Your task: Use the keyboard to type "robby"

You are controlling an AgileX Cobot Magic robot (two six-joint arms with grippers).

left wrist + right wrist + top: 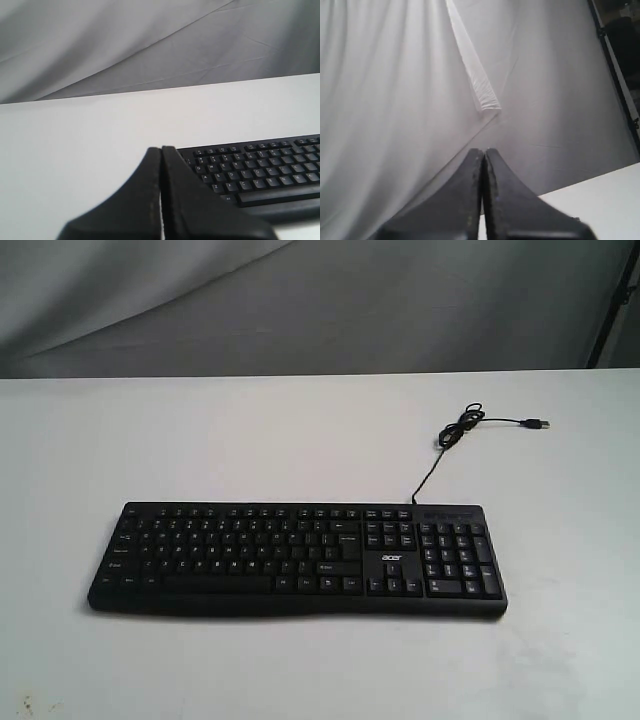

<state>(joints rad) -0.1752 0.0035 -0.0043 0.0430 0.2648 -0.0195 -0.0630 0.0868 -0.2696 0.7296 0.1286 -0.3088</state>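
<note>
The black full-size keyboard [297, 558] with white legends and an "acer" logo lies flat on the white table, number pad on the right. Its thin USB cable [460, 430] runs back and ends in a loose coil with the plug lying free. Neither arm shows in the exterior view. In the left wrist view my left gripper [161, 149] is shut with nothing in it, held off the left end of the keyboard [260, 172]. My right gripper [484, 150] is also shut and empty, pointing at the grey curtain; no keyboard shows there.
The white table [250, 440] stretches wide around the keyboard, with its back edge against a grey cloth backdrop [320, 300]. A dark stand pole [610, 300] rises at the far right. A corner of the table [605, 200] shows in the right wrist view.
</note>
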